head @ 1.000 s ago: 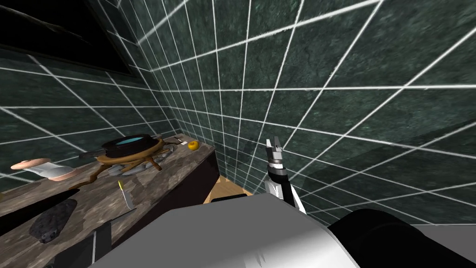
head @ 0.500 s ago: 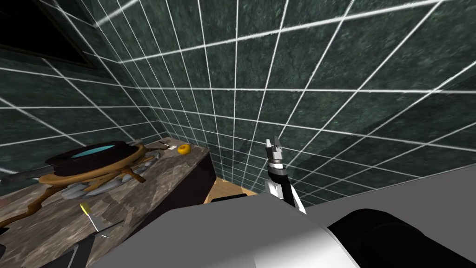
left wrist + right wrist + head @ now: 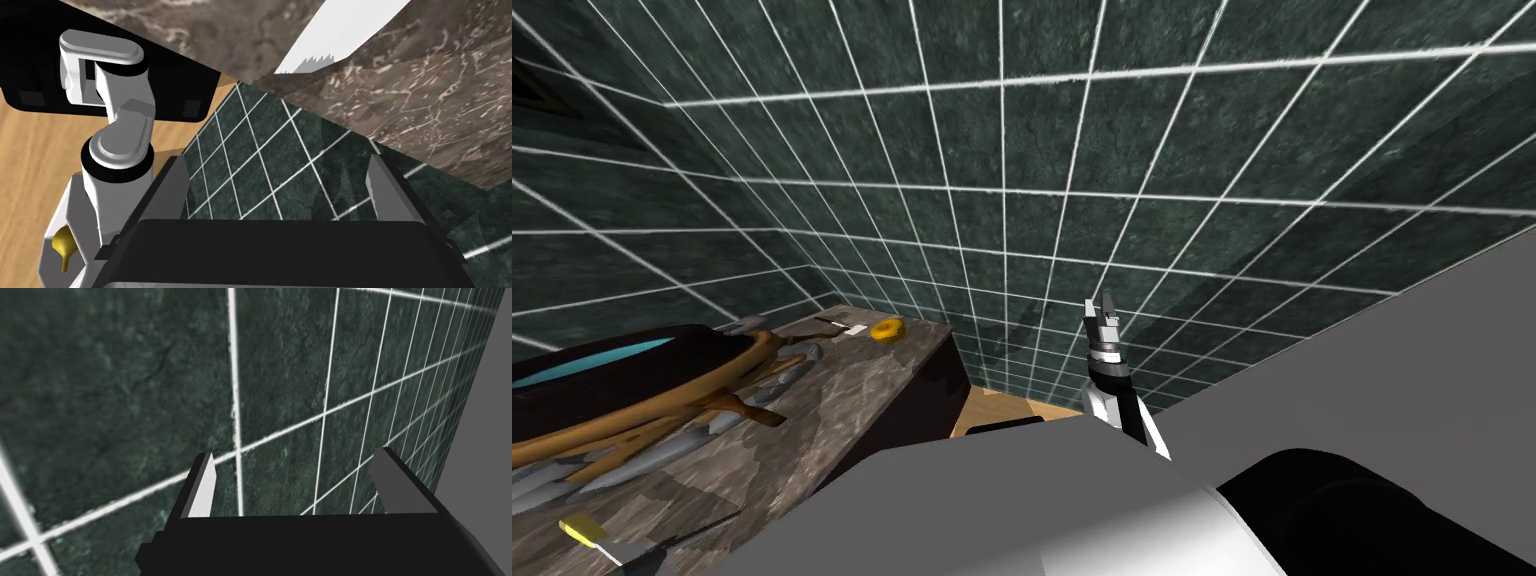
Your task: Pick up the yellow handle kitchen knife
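While my right tool (image 3: 1100,305) pointed up at the tiled wall (image 3: 1212,150) with its fingers spread wide and nothing between them, the knife (image 3: 584,530) lay flat on the worktop (image 3: 852,400) off to my left, well apart from it. Its yellow handle sat near the wooden stand (image 3: 662,410) carrying a dark pan (image 3: 682,345). My left tool (image 3: 277,165) was likewise wide open and empty.
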Robot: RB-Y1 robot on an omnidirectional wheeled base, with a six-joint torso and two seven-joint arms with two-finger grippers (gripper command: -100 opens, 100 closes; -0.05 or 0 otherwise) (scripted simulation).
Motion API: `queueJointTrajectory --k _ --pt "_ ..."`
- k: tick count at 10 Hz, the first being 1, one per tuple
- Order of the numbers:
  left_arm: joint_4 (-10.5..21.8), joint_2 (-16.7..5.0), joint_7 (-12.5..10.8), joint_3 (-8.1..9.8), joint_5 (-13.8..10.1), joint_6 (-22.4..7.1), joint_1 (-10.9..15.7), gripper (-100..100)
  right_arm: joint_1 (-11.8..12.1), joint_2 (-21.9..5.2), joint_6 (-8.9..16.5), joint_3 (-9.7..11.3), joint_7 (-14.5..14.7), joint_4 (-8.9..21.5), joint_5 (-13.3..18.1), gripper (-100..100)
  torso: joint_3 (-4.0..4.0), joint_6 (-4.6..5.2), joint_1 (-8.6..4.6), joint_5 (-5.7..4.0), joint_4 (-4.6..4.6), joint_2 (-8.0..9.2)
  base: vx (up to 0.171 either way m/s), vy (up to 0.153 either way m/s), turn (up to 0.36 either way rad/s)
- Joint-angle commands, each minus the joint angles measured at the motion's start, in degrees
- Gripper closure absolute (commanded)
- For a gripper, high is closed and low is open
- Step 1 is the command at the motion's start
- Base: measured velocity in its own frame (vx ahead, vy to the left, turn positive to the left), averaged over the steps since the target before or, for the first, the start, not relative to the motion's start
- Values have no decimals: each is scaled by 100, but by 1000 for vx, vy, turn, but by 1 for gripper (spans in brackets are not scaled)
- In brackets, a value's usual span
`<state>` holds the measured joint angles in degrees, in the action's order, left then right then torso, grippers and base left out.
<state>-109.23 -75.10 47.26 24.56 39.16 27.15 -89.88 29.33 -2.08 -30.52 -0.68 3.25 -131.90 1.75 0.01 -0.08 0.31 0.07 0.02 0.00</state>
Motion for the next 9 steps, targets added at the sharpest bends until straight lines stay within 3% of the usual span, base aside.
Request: queueJointTrajectory --k 1,4,7,9 --pt "111 -260 236 63 160 -93 -286 -100 0 0 0 0 0 0 0 0 0 0 0 0 0 0 -13 74 -417" --pt "168 -432 352 124 251 -153 -583 -100 0 0 0 0 0 0 0 0 -1 -2 11 3 0 -3 -6 68 -192" --pt "319 -861 632 274 479 -328 -1163 -100 0 -1 0 -1 0 0 0 0 -2 0 17 4 -1 -5 -16 92 -308" --pt "360 -974 703 313 540 -382 -1391 -100 2 -1 0 -1 0 0 0 0 3 -10 16 6 2 4 -28 74 -130"
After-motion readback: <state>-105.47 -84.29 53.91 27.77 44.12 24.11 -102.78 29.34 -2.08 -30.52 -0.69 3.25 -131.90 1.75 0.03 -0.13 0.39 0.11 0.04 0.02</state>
